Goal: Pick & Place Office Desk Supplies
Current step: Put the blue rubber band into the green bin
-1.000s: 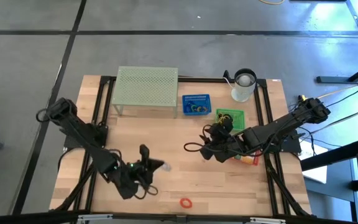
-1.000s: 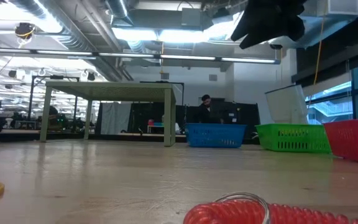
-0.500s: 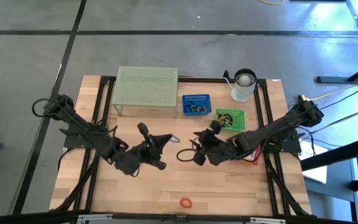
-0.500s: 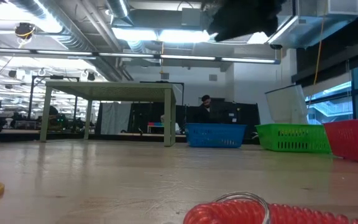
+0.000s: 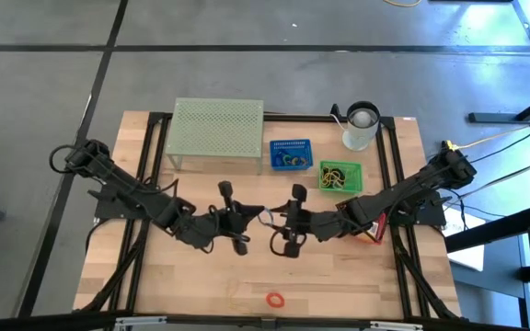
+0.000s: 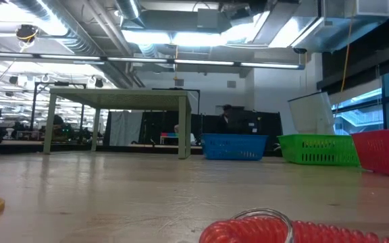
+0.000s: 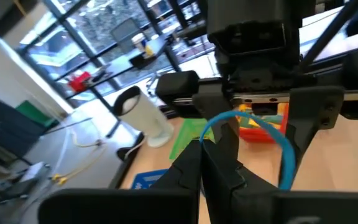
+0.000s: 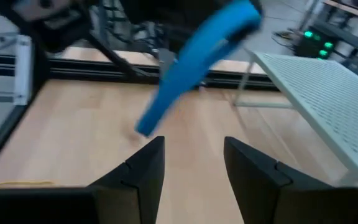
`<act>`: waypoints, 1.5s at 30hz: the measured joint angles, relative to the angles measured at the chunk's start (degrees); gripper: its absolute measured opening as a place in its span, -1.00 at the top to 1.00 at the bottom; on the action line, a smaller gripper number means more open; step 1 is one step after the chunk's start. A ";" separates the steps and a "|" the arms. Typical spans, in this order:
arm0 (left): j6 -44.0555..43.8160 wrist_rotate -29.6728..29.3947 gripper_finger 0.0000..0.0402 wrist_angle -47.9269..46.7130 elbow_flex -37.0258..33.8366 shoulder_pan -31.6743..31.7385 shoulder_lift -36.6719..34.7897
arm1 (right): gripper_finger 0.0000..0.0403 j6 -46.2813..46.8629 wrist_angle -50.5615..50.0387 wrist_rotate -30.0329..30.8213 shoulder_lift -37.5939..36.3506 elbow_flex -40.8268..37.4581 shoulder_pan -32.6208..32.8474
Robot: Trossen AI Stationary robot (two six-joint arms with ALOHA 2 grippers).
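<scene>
A: Blue rubber-band loop point(image 7: 272, 134) — item one on our list. Where do we hold it?

B: We hold it in the left gripper point(image 5: 256, 215), over the middle of the table point(image 5: 339, 276) and clear of the wood. Our left fingers point(image 7: 219, 163) are pinched together on one end of the loop; the rest arcs out past the tips toward the right arm.

A: And the right gripper point(image 5: 279, 221)?

B: Just beside the left one, tip to tip in the high view. Its fingers point(image 8: 143, 167) stand apart with nothing between them. In the right wrist view the loop point(image 8: 197, 59) hangs just ahead of that gap, its long axis slanting across the line of approach, not along it.

A: So which arm is nearer?

B: Both are at it, but only the left has a grip. We judge a hand-over is in hand: the right would need to advance until the band sits between its fingers.

A: Arm poses?

B: Both stretched high and inward from opposite sides, wrists meeting at the centre.

A: Remaining stock?

B: Red loop point(image 5: 274, 299) near the front edge; blue basket point(image 5: 290, 154) and green basket point(image 5: 339, 176) at the back, each holding loops; mesh stand point(image 5: 217, 129) and white cup point(image 5: 361, 127) behind.
</scene>
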 joint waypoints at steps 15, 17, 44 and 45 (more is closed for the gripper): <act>-0.85 3.35 0.97 -0.05 -0.02 0.83 0.59 | 0.18 -1.82 3.02 -4.40 0.00 0.00 0.02; -0.84 3.20 0.97 -0.02 -0.02 0.90 0.59 | 0.18 -1.82 3.68 -4.41 0.00 0.00 0.02; -4.28 4.55 0.81 -5.08 -0.02 0.88 0.76 | 0.99 2.42 4.83 -4.41 0.00 0.00 -0.11; -4.30 5.16 0.77 -5.50 -0.02 0.88 0.76 | 0.99 2.76 4.57 -4.43 -0.01 0.00 -0.21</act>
